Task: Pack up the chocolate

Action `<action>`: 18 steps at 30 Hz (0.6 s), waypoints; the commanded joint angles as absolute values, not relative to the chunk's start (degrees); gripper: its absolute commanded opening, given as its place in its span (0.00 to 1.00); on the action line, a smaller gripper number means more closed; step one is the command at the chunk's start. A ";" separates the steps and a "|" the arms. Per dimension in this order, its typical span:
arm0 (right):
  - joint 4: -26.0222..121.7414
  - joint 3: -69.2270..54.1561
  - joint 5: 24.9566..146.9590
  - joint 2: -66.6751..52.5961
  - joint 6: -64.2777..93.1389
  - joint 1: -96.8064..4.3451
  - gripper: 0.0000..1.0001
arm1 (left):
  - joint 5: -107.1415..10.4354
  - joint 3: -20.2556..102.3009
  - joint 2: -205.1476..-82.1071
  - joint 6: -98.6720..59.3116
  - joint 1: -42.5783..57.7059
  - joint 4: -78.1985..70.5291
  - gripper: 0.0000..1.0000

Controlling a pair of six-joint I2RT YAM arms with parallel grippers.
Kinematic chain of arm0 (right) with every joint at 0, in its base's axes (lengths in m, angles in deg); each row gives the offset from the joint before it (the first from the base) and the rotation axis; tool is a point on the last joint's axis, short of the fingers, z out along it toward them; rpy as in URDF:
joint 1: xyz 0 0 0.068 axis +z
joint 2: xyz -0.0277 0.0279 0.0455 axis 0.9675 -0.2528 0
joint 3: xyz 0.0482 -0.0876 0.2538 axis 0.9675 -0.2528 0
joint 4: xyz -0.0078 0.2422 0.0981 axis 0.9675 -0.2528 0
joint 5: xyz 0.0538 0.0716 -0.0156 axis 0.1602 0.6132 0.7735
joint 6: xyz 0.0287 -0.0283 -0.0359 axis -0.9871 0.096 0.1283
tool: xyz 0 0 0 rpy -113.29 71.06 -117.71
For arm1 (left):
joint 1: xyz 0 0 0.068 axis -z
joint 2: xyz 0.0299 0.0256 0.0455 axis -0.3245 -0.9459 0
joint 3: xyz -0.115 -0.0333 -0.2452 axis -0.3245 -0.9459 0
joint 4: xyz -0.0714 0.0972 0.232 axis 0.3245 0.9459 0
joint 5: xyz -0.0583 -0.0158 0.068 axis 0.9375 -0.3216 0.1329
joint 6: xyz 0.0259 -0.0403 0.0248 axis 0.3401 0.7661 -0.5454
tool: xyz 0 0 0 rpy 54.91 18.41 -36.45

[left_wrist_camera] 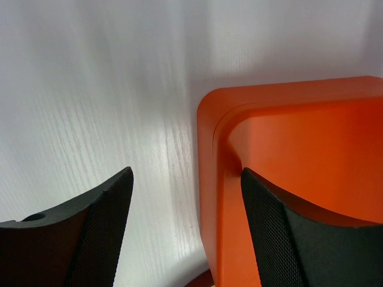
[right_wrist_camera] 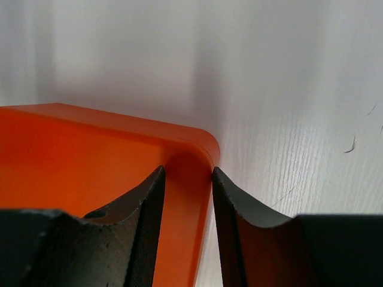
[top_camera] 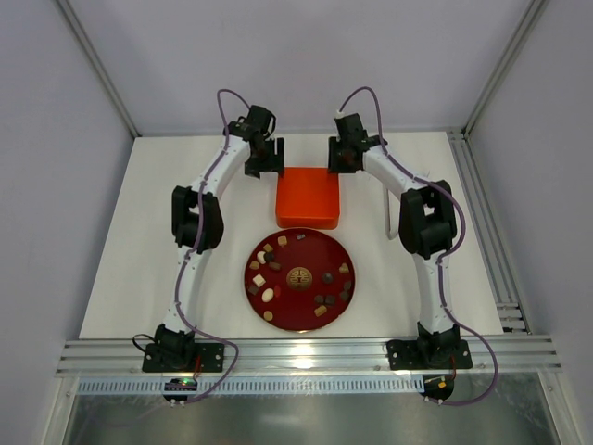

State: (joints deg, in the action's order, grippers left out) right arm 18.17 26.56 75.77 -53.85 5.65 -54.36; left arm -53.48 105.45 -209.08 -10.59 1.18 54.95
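Both grippers stand at the far corners of the orange tray [top_camera: 308, 199], which lies on the white table [top_camera: 139, 232].

(a) Left gripper [top_camera: 262, 165]: in its wrist view the jaws are spread wide and straddle the tray's left wall, one finger [left_wrist_camera: 90, 239] over the table, the other over the tray's inside. They hold nothing.

(b) Right gripper [top_camera: 345, 158]: the jaws are drawn narrow across the tray's right wall near its corner, and I read them as opening around that rim.

(c) The chocolate [top_camera: 268, 294] lies scattered on the dark red plate [top_camera: 320, 255], just on the near side of the tray, towards the arm bases. From either pair of jaws it therefore lies back across the tray. I judge the two arms about equally near, though more pieces sit on the plate's left half.

(d) The tray is roughly square and shows no long axis. The pieces share no common heading, and each one's own axis is too small for me to tell from above.
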 commanded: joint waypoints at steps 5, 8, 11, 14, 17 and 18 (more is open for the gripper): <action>14.18 32.05 82.45 -55.51 3.85 -55.41 0.40 | -48.62 100.44 -205.42 -7.71 -0.13 46.97 0.70; 13.74 32.58 84.89 -55.95 3.49 -56.02 0.41 | -46.16 94.73 -203.58 -5.69 -0.13 40.22 0.69; 13.91 32.41 88.41 -56.65 1.74 -57.69 0.41 | -43.88 91.12 -203.13 -3.58 -0.13 36.61 0.67; 15.40 31.36 93.86 -57.26 0.60 -59.18 0.41 | -41.07 88.04 -202.78 -1.21 -0.04 31.87 0.66; 18.65 29.25 100.19 -57.53 -1.95 -60.50 0.43 | -39.92 84.61 -202.34 0.20 -0.13 27.29 0.65; 19.36 28.02 102.29 -57.71 -3.09 -60.59 0.44 | -38.96 83.04 -202.26 1.16 -0.21 26.32 0.64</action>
State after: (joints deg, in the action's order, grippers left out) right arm 16.05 29.51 93.47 -57.13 0.62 -59.89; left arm -40.84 86.63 -203.57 -1.20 -0.28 31.42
